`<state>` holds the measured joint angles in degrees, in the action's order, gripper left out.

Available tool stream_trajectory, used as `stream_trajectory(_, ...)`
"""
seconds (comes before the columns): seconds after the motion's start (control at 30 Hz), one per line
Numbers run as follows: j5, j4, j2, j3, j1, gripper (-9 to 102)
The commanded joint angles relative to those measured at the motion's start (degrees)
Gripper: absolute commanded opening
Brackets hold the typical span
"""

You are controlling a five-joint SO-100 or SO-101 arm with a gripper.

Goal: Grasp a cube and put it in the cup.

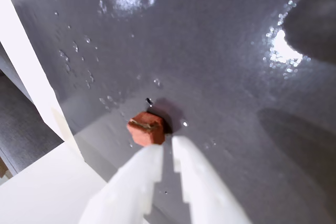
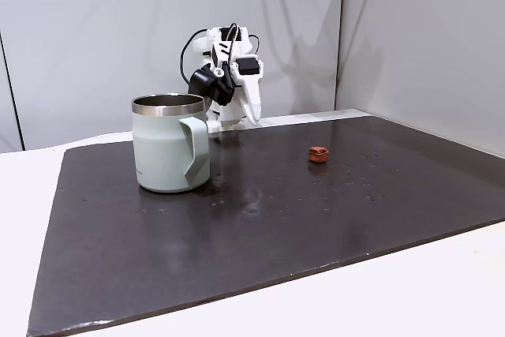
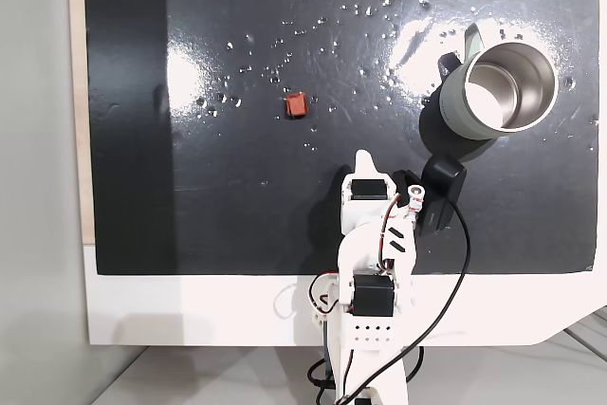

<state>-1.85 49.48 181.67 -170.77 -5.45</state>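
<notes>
Claw short of cube, holding nothing

Cube [image 1: 146, 128] sits alone on the dark mat [image 1: 220, 51], just past the claw [image 1: 167, 153] tips in wrist view. Fingers [image 1: 137, 174] slightly apart, narrow gap, nothing between them. Cup [image 2: 170, 144] upright on mat, well apart from cube [image 2: 318, 154]; handle faces the fixed camera. White counter [image 2: 410, 297] under mat.

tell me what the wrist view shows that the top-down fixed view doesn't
The wrist view alone shows the gripper up close, its white fingertips a narrow gap apart, just short of the cube. The top-down fixed view alone shows the mint-green mug with its steel interior, plus the arm's black cables. Both show the reddish-brown cube lying on the dark mat.
</notes>
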Motion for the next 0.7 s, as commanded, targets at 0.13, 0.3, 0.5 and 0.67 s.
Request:
stream_trajectory(0.13,-5.2,-0.2,0.4,2.2,2.7,0)
stream_trajectory(0.3,-6.2,4.3,-0.3,9.5,3.5,0)
stream_trajectory(0.5,-4.2,5.2,-15.8,25.2,6.4,0)
stream_trajectory(0.67,-3.4,5.2,-31.1,38.5,8.6,0)
